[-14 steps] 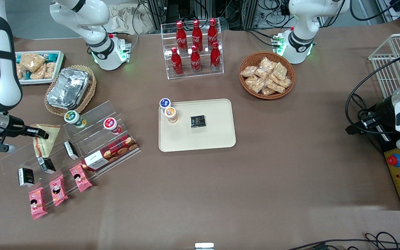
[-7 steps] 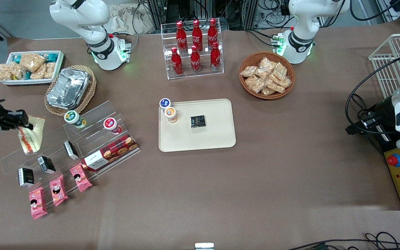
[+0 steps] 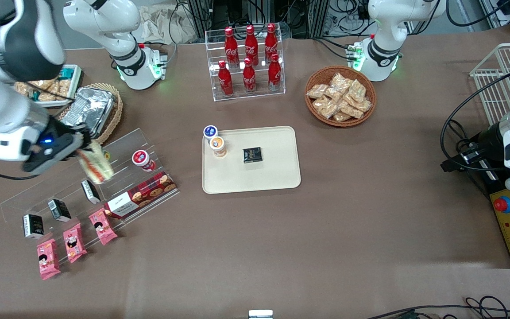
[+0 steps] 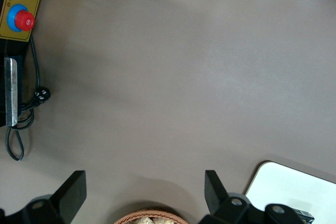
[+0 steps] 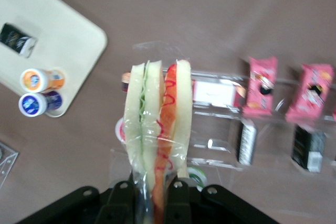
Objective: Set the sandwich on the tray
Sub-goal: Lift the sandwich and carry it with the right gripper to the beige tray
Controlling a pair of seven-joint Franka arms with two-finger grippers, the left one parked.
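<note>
One sandwich (image 5: 157, 124) in gripper (image 5: 152, 192) jaws

Front view — high, looking steeply down on the whole table (image 3: 281, 230). Right wrist view — close above the gripper (image 5: 152, 195) holding the sandwich (image 5: 157, 129), facing down; shares the tray (image 5: 63, 40) (image 3: 277, 177) and acrylic stand (image 5: 210, 145) (image 3: 60, 195) with the front view. Left wrist view — near, downward, showing a tray corner (image 4: 283, 187).
</note>
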